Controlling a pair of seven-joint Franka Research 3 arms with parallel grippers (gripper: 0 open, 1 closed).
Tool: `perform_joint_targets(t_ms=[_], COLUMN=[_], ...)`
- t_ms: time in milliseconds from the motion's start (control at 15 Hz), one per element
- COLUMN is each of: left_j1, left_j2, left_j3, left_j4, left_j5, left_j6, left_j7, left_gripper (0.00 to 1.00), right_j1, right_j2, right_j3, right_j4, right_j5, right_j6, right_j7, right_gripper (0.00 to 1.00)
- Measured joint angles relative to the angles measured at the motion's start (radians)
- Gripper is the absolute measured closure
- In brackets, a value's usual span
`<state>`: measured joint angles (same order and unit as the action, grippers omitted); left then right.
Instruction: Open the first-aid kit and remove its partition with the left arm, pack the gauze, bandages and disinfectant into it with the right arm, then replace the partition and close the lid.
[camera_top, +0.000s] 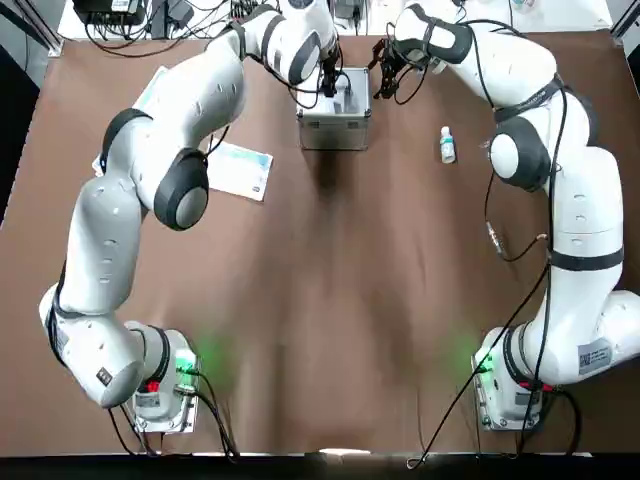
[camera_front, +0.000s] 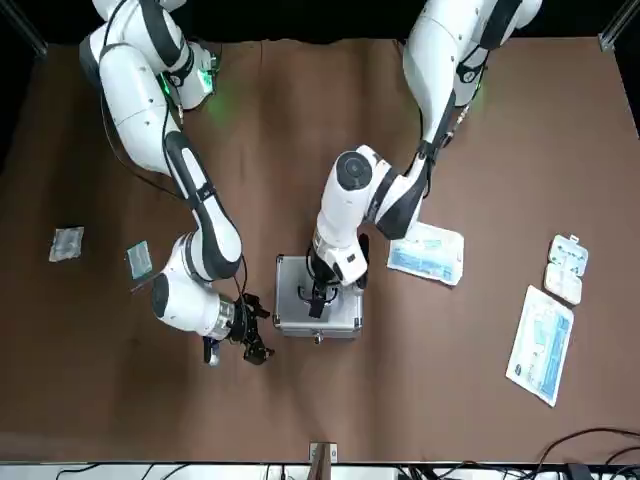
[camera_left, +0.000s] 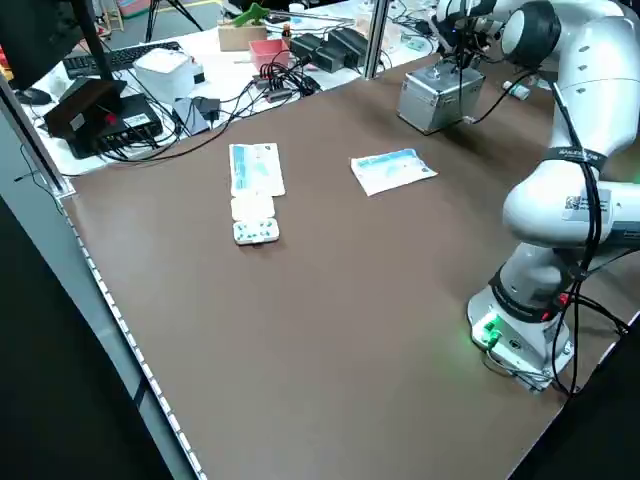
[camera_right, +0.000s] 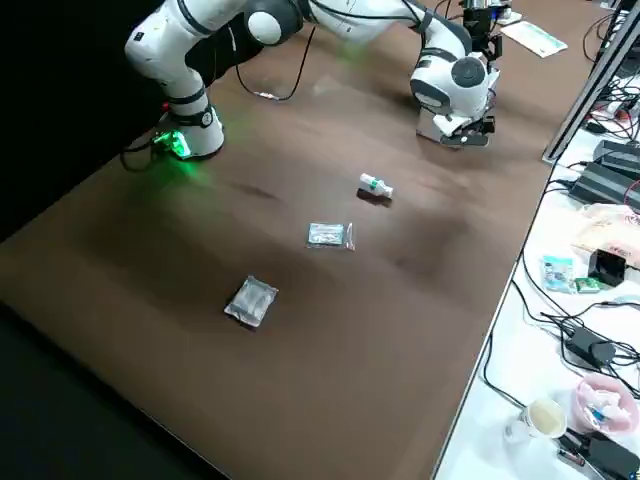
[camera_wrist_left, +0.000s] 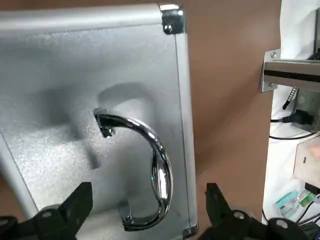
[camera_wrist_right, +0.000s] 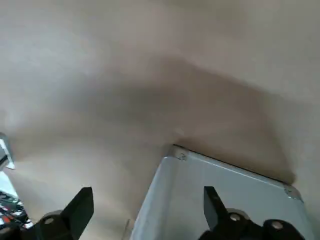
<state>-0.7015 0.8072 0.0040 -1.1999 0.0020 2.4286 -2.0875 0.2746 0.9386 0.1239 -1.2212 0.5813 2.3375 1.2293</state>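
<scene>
The silver first-aid kit (camera_top: 335, 118) stands shut at the table's far middle. Its lid (camera_wrist_left: 75, 100) carries a folding metal handle (camera_wrist_left: 155, 165). My left gripper (camera_wrist_left: 145, 210) hovers open just over that handle, one finger on each side of it and touching nothing. My right gripper (camera_front: 250, 345) is open beside the kit's right wall, and the kit's corner (camera_wrist_right: 225, 190) shows beyond its fingers. The disinfectant (camera_top: 447, 145), a small white bottle, lies on its side to the right of the kit. The partition is hidden inside the kit.
Two clear packets (camera_right: 327, 235) (camera_right: 250, 300) lie farther right of the bottle. Left of the kit lie a white-and-blue printed packet (camera_top: 240, 170), a long pale packet (camera_front: 541, 343) and a small blister pack (camera_front: 566, 268). Cables and boxes crowd the desk beyond the far edge (camera_left: 300, 45).
</scene>
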Motion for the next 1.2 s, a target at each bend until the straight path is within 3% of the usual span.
perform_joint_targets(t_ms=[533,1200], left_j1=[-0.004,-0.004], left_j2=[0.016,0.029], left_j3=[0.011,0.013], left_j4=[0.006,0.013], left_j5=[0.0,0.0], left_j6=[0.007,0.011], left_j7=[0.0,0.0], left_gripper=[0.01,0.13], right_j1=[0.007,0.013], right_j2=[0.028,0.04], right_j3=[0.011,0.012], right_j4=[0.023,0.034], right_j5=[0.002,0.002], right_j6=[-0.09,-0.122], right_j7=[-0.002,-0.015], right_gripper=[0.04,0.06])
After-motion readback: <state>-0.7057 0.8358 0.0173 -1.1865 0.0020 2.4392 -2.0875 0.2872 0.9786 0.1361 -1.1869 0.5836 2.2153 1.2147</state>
